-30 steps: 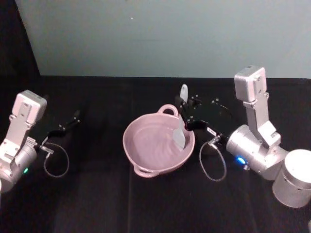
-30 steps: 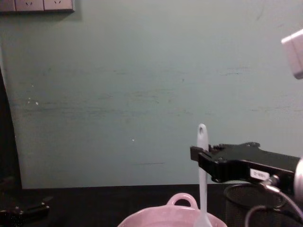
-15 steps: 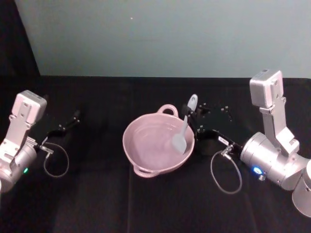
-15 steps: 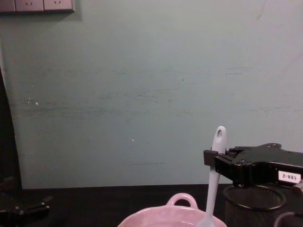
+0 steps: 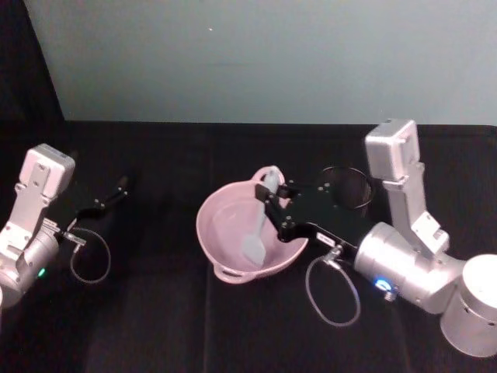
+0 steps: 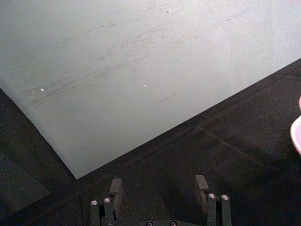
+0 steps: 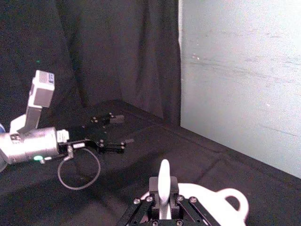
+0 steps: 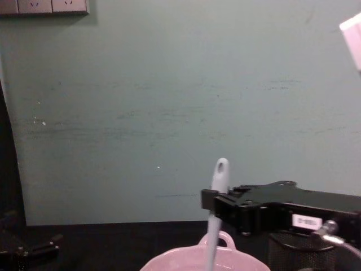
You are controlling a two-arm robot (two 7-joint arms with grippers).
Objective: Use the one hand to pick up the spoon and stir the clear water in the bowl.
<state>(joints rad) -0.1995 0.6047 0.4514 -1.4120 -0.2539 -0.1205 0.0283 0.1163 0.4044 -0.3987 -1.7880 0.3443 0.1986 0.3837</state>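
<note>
Mid-frame, our right hand [image 5: 272,202], jaws clamped, holds the spoon [image 5: 258,225] handle-up, scoop down in the bowl [image 5: 204,227]; left hand [image 5: 115,192] sits far left, jaws apart.

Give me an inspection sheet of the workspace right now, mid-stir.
Surface: black cloth table, no spill seen.
Job's things: pink bowl at centre; white spoon tilted, scoop down inside the bowl.
Clutter: black mesh cup right of the bowl, behind the right arm.
Tools: right tool shut on the spoon's handle above the bowl; left tool open, parked at far left.
Cables: grey loop at the right wrist; another loop at the left wrist.
Surroundings: pale green wall behind; dark curtain at left; sockets on the wall.
</note>
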